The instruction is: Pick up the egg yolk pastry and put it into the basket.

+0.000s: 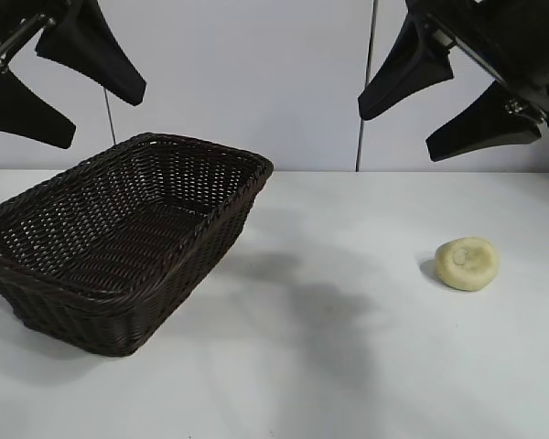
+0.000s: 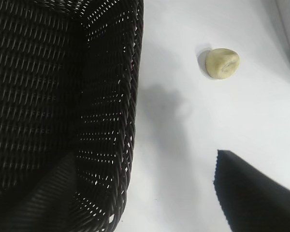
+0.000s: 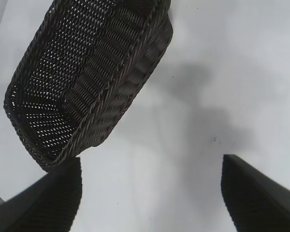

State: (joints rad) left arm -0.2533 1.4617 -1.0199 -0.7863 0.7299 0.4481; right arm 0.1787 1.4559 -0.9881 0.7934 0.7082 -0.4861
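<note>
- On the white table, at the exterior view's left, sat the basket, a large dark brown wicker piece with a braided rim and flaring sides; nothing lay inside it.
- Well apart from it, toward that view's right, the egg yolk pastry rested on the bare tabletop, a small pale yellow-cream bun with a shallow dimple on top, touching neither the basket nor either gripper.
- Above the basket's left end hung the left gripper, high off the table, its two black fingers spread wide with nothing between them.
- Its wrist view looked down over the basket, one dark finger standing over the bare table beside the rim and the other over the basket's inside; the pastry showed farther off on the white surface.
- Over the table's right side, above the pastry and clear of it, hung the right gripper, also raised, its black fingers likewise splayed and empty.
- Its wrist view showed both fingers framing bare tabletop, with the basket lying beyond one of them; the pastry did not appear there.
- Soft grey shadows lay on the table between the basket and the pastry.
- Behind the table stood a pale wall with a dark vertical seam.
</note>
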